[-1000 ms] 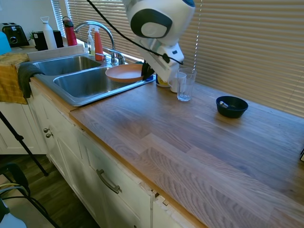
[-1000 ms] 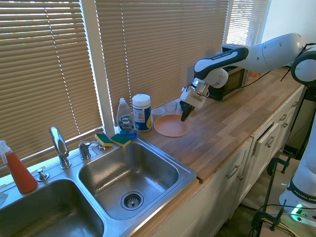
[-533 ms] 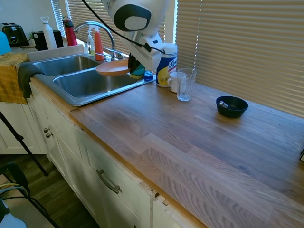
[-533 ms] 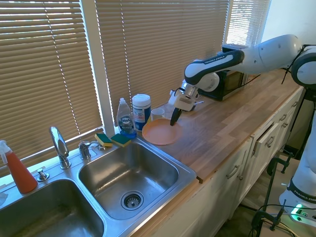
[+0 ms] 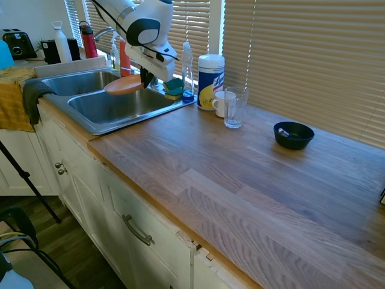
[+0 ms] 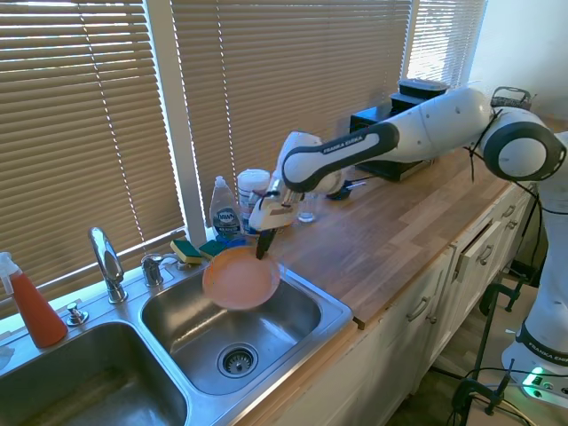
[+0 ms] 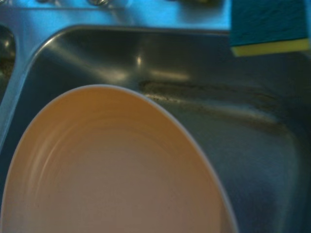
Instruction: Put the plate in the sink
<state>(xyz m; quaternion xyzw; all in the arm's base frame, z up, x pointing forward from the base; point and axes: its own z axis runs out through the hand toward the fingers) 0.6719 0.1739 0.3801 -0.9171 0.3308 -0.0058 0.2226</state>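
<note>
Reaching low from the tabletop (image 5: 240, 180) side, the arm holds its end effector (image 5: 146, 80) over the sink (image 5: 90, 114), pinched on the far rim of one plate (image 5: 123, 84), which hangs level above the nearer basin. Beyond the sink stand one wipes tub (image 5: 211, 73), one glass (image 5: 235, 107) and one blue bowl (image 5: 293, 135).

From the second exterior view, the arm stretches long across the counter, end effector (image 6: 263, 245) pointing down, clamped on the plate (image 6: 240, 278) above the right of the sink's (image 6: 337, 311) two basins. Two sponges (image 6: 201, 251) lie behind it.

Close up, the plate (image 7: 107, 170) hovers above the steel basin (image 7: 252, 160).
</note>
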